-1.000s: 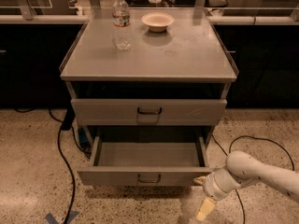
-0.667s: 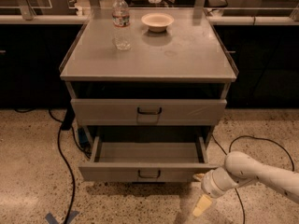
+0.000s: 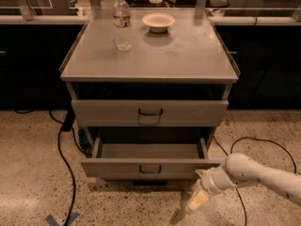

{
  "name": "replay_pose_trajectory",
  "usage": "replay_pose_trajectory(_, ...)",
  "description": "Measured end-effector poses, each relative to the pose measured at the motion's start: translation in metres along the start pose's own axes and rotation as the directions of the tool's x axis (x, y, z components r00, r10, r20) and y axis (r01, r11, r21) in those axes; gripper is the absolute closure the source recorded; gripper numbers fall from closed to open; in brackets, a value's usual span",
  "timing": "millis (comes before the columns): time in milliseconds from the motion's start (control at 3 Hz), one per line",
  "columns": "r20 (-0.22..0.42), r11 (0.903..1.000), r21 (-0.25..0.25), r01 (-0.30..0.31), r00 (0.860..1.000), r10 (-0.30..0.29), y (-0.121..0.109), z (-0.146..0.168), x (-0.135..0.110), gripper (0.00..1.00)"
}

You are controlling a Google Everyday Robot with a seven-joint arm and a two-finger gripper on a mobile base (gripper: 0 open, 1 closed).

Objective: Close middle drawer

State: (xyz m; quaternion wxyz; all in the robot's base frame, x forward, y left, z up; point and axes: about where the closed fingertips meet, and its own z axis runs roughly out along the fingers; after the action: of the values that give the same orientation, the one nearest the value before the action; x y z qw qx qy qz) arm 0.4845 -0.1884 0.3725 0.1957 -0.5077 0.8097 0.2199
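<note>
The middle drawer (image 3: 149,167) is the pulled-out one. It is a grey tray with a low front panel and a small dark loop handle at its centre. Its inside looks empty. My gripper (image 3: 199,191) is on a white arm that comes in from the lower right. It is low, at the right end of this drawer's front panel, touching or nearly touching that corner. Above it, the drawer with the taller front panel (image 3: 149,113) sticks out slightly.
A water bottle (image 3: 122,21) and a small bowl (image 3: 158,21) stand on the cabinet top (image 3: 188,55). Black cables (image 3: 63,164) lie on the speckled floor to the left of the cabinet, and another cable (image 3: 256,140) lies to the right. Dark counters run behind.
The middle drawer's front panel has slid back a little toward the cabinet. My gripper has moved forward with it, staying at its right end.
</note>
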Motion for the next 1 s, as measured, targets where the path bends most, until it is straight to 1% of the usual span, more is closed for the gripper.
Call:
replay_pose_trajectory(333,0.031,0.9964,0.07,-0.047,0.999,0.045,-0.028,0.002,-0.022,0.0)
replay_pose_trajectory(667,0.031,0.9964,0.07,-0.047,0.999,0.045,-0.028,0.002,-0.022,0.0)
replay_pose_trajectory(1000,0.037,0.9946,0.089,-0.054,0.998,0.051,-0.04,0.01,-0.027,0.0)
